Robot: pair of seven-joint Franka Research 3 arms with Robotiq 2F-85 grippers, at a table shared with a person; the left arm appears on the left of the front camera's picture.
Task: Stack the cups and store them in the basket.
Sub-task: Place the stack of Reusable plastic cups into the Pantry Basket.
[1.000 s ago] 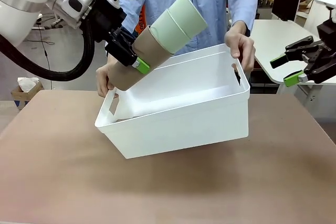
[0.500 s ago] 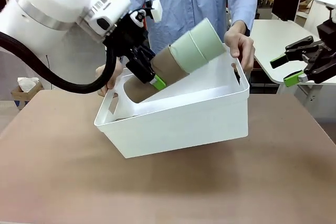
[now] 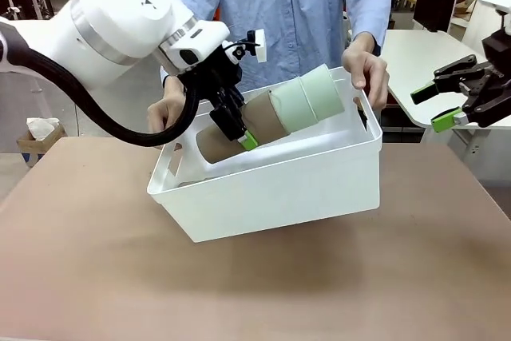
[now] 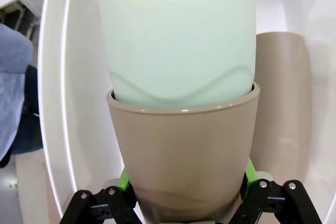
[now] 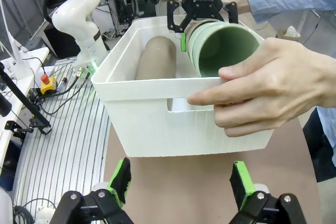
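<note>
The nested stack of tan-brown and mint green matte cups [image 3: 279, 113], clamped by the left gripper [image 3: 237, 135], has been lowered into the tilted white plastic basket [image 3: 271, 189]. The basket is steadied over the brown counter [image 3: 255, 285] by a person's hands [image 3: 366, 69]. The right wrist view reveals a tan cup [image 5: 156, 59] lying inside. The right gripper [image 3: 447, 104] fingers are spread wide.

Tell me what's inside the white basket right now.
The basket holds a tan cup lying on its side, plus the cup stack gripped by the left gripper. Its floor beneath is hidden.

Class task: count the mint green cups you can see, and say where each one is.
2. Both green cups sit nested at the top of the stack held by the left gripper inside the basket; more could hide inside.
</note>
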